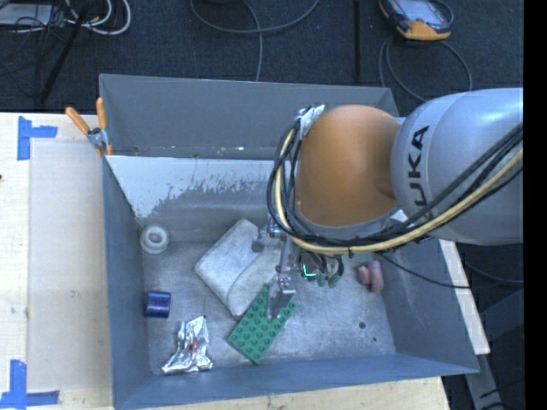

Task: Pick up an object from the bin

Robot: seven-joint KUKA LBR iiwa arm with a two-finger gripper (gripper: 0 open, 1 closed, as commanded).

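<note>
Camera view is showing the claw (280, 301) hovering over a green studded plate (259, 327) beside a whitish packet (224, 265); its spread cannot be told.

Grey bin (214, 118) with green plate (255, 333), cloth (224, 265), foil (190, 347)

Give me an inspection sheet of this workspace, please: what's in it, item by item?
Surface: grey metal bin, floor scuffed.
Job's things: green studded plate, mid-bin, touching a pale folded cloth.
Clutter: white ring, blue cylinder, crumpled foil, pink thing, each lying apart.
Grippers: gripper low over the plate's upper end.
Cables: yellow and black cables looped round the orange wrist cover.
Surroundings: dark floor beyond the bin.
</note>
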